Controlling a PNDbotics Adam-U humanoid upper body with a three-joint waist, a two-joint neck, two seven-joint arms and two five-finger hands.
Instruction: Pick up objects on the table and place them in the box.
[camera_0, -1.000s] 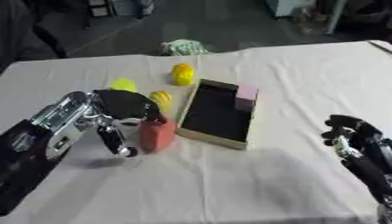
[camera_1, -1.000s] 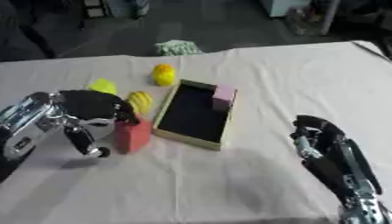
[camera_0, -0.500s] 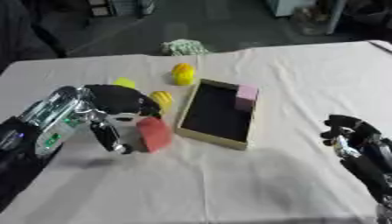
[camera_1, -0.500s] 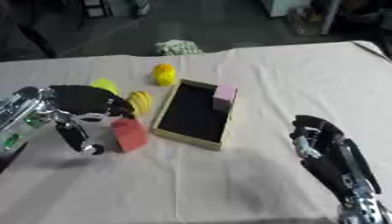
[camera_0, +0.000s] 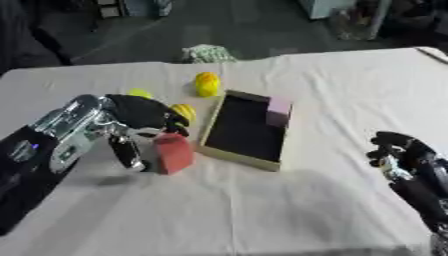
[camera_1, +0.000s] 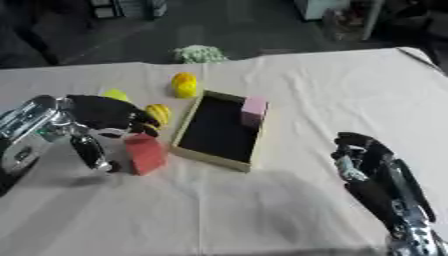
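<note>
Looking down from the head, I judge the job is only just started. One pink block (camera_0: 278, 111) already sits in the box (camera_0: 242, 130), standing against its far right wall. Everything else is not in yet.

My left hand (camera_0: 131, 117) is at the red block (camera_0: 173, 153), which stands on the table just left of the box's near corner. The thumb hangs down at the block's left side and the fingers curl over its top, but the hand is open and does not hold the block, which is still on the cloth. I would say this block goes in next.

My right hand (camera_1: 367, 162) waits near the lower right corner, well apart from the box. Its fingers are curled a little and hold nothing.

Also still left to pick up: a yellow ball-like thing (camera_0: 206, 83) past the box's far left corner, a small yellow piece (camera_0: 184, 111) just beside my left fingers, and a yellow-green bit (camera_0: 139, 93) peeking out behind that hand. A crumpled pale green and white thing (camera_0: 203, 53) lies at the far table edge.

The box is flat and shallow, with light wood-looking walls and a dark floor. The blocks have straight sides and look hard. The tablecloth (camera_0: 306, 200) is pale, soft and a bit wrinkled.
</note>
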